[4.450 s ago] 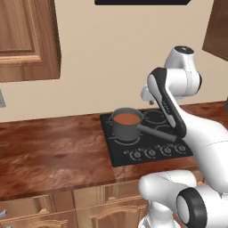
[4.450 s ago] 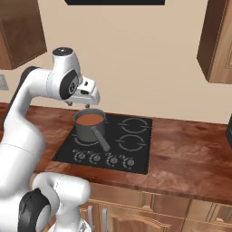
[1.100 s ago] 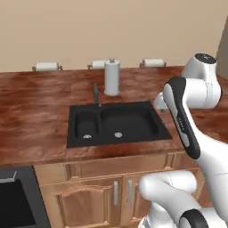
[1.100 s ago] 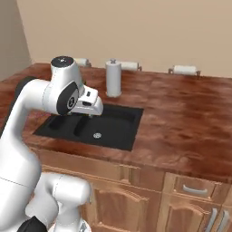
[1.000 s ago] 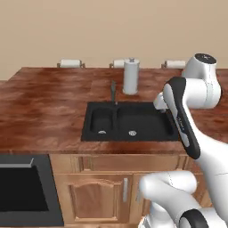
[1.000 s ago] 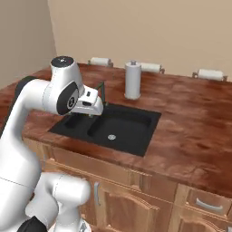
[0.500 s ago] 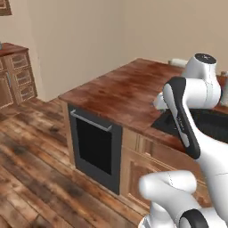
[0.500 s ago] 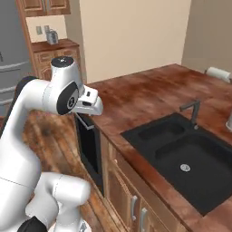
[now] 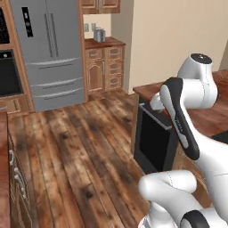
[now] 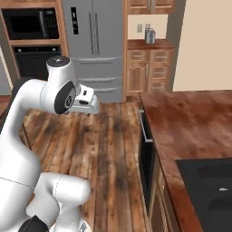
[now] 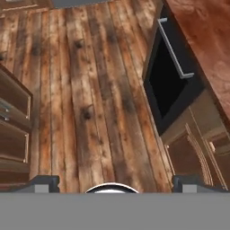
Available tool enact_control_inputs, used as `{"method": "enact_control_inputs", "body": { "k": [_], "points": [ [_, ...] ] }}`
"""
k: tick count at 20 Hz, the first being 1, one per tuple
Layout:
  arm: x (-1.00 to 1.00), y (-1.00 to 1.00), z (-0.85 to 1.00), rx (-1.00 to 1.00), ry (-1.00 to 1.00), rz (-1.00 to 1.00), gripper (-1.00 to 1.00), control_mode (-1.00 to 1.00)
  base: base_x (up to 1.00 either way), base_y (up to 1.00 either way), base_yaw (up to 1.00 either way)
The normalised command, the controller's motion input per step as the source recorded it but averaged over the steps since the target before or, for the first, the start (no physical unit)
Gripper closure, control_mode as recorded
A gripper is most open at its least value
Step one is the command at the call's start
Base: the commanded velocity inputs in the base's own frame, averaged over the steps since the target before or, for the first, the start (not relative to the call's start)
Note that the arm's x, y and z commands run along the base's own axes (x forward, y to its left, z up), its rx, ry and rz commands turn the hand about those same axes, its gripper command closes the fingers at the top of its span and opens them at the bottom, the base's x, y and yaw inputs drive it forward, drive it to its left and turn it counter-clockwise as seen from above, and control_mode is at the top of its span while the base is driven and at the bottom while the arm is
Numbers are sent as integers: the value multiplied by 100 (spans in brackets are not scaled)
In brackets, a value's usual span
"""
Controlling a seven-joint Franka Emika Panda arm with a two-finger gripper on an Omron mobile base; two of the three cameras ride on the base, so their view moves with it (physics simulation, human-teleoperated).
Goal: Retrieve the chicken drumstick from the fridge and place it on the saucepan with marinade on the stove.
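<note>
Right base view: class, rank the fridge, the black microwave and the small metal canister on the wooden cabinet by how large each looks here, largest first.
1. Fridge, though cut off by the top edge.
2. Microwave.
3. Canister, clearly smallest.
All three stand along the far wall, so nearness hardly skews this.

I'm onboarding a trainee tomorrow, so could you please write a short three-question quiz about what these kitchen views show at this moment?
1. True or false: the fridge has its doors closed.
2. The gripper is: A) open and empty, B) shut on a drumstick, C) shut on a handle.
3. What sits on the wooden cabinet right of the fridge in the right base view?

Key: 1 true; 2 A; 3 a small metal container.
</note>
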Motion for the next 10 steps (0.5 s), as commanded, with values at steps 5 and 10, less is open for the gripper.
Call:
{"method": "enact_control_inputs", "body": {
  "k": [5, 10],
  "points": [
    [0, 0, 0, 0, 0, 0, -100, 100, 100, 17, 2],
    [0, 0, 0, 0, 0, 0, -100, 100, 100, 24, 3]
  ]
}}
